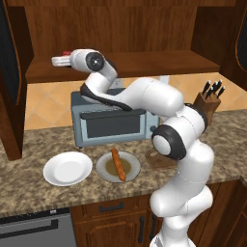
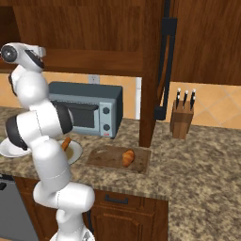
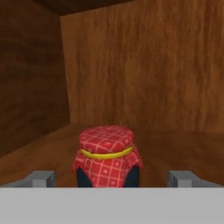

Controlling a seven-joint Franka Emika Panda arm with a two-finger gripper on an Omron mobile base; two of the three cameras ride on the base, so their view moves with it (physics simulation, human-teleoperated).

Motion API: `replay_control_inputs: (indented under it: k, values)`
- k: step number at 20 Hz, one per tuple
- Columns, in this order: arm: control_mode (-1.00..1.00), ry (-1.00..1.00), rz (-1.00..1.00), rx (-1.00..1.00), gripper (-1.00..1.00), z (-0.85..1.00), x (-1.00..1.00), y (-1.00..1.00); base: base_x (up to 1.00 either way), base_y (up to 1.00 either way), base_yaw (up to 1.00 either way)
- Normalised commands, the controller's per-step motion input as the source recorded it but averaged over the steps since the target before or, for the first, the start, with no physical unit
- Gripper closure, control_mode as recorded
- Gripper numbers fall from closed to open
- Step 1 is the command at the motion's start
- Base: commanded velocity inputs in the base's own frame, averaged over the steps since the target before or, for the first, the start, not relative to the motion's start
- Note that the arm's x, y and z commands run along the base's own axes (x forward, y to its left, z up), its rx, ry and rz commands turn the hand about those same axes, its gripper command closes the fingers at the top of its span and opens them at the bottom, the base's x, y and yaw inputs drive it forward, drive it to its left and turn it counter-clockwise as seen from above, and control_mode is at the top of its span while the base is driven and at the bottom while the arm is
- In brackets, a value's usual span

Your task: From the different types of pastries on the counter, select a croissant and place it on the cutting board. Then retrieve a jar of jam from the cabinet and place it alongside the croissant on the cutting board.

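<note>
- The jar of jam (image 3: 107, 158) is sitting on the cabinet's (image 1: 120, 29) shelf, near its left end and in front of the wood-panelled back. It is squat and round, with dark contents showing at the base, a red checked cloth cover draped over the lid and a thin yellow band tying the cover.
- The hand (image 3: 112, 178) is reaching into the cabinet with its fingers (image 3: 41, 178) standing wide apart, one on each side of the jar and not touching it; nothing is being held.
- The croissant (image 2: 128, 157) is lying on the cutting board (image 2: 106, 159), towards the board's right end. It is plump, golden-brown and oval with tapered ends.
- The cutting board is resting flat on the desk (image 2: 202, 155), near its front edge, to the right of the toaster oven (image 2: 89, 108).
- A long orange-brown bread stick (image 1: 118, 164) is lying across a grey plate (image 1: 132, 166) near the desk's front edge, with a white plate (image 1: 67, 169) just beside it on the left.
- A knife block (image 2: 182, 118) is standing at the back of the desk.
</note>
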Motion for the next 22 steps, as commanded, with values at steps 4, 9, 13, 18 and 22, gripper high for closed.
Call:
replay_control_inputs:
  k: [4,9,13,18,22]
  values:
    - [-1.0,0.0,-0.08,0.0,-1.0,-0.1,0.27,0.19,0.0,0.0,0.0]
    - [-1.0,0.0,-0.08,0.0,-1.0,-0.08,0.34,0.3,0.0,0.0,0.0]
    - [-1.0,0.0,-0.07,0.0,-1.0,-0.06,0.28,0.28,0.0,0.0,0.0]
    - [-1.0,0.0,-0.06,0.0,1.0,-0.08,0.17,0.29,0.0,0.0,0.0]
    - [-1.0,0.0,-0.05,0.0,1.0,-0.01,0.02,0.11,0.0,0.0,0.0]
